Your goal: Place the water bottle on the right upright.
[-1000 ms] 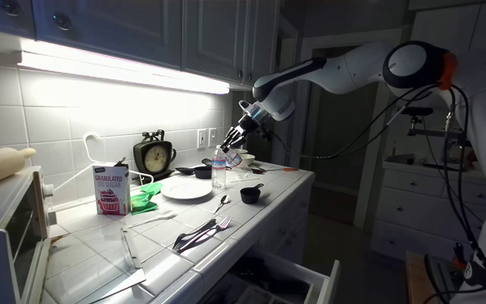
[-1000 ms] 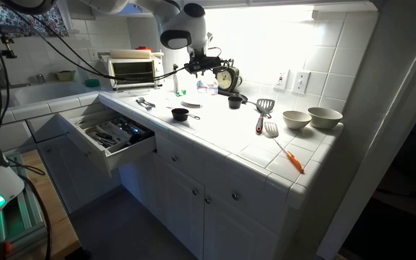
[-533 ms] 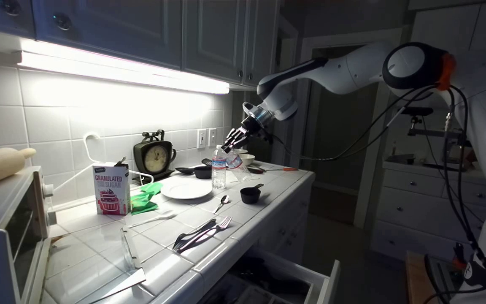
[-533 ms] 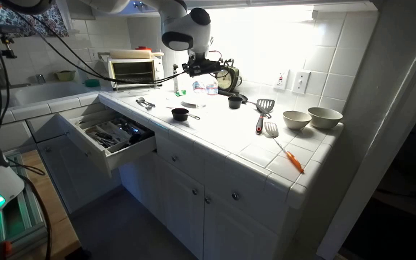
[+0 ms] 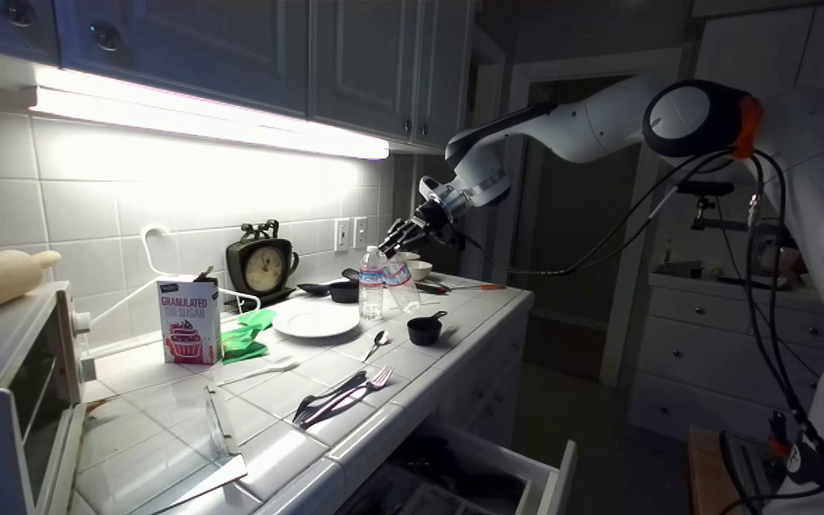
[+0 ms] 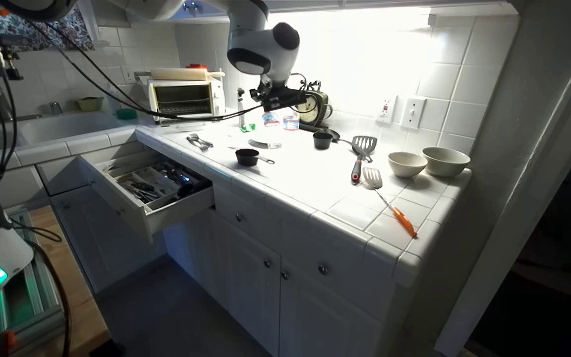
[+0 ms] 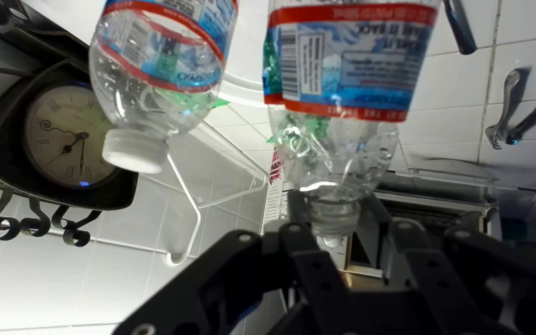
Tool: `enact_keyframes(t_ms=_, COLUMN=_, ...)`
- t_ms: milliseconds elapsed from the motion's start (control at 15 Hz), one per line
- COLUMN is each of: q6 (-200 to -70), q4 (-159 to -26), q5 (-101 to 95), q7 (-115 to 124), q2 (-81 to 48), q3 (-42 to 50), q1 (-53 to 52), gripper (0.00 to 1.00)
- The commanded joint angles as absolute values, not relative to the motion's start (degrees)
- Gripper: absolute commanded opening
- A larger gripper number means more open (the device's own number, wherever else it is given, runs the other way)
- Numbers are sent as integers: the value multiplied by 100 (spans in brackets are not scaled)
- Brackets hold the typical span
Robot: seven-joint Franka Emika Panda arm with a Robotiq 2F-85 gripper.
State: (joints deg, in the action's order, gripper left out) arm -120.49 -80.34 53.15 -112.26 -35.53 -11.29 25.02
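Note:
The clear water bottle [image 5: 401, 286], with its red-and-blue label [image 7: 347, 60], hangs neck-up from my gripper [image 5: 388, 249] and leans slightly. Its clear neck sits between the dark fingers [image 7: 298, 209] in the wrist view, and the gripper [image 7: 334, 211] is shut on it. Whether its base touches the counter cannot be told. Close beside it stands a similar upright bottle [image 5: 371, 286], whose white cap [image 7: 135, 151] shows in the wrist view. In an exterior view glare washes out most of the held bottle's body, leaving its label [image 6: 270, 119] visible below the gripper.
A white plate [image 5: 315, 322] and a black measuring cup [image 5: 424, 331] lie near the bottles, with a spoon [image 5: 380, 338] between. The clock [image 5: 263, 265] stands by the wall. Bowls [image 6: 408, 165] occupy the counter's far end. A drawer [image 6: 179, 213] is pulled out below.
The held bottle has gone from strongly tilted to nearly upright, its lower end swinging down. My gripper has shifted slightly away from the capped bottle, keeping its grip. The capped bottle has not moved.

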Motion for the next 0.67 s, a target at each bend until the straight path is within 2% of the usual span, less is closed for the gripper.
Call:
enact_keyframes(t_ms=0, q6=-11595, q4=-7693, q5=5755, q7=-11397, q2=-3785, q3=-813, q1=2402, gripper=8)
enact_keyframes(t_ms=600, q6=-10529, q4=-7141, q5=6387, q7=-11737, q2=-4213, q3=-462, q1=2495, gripper=8)
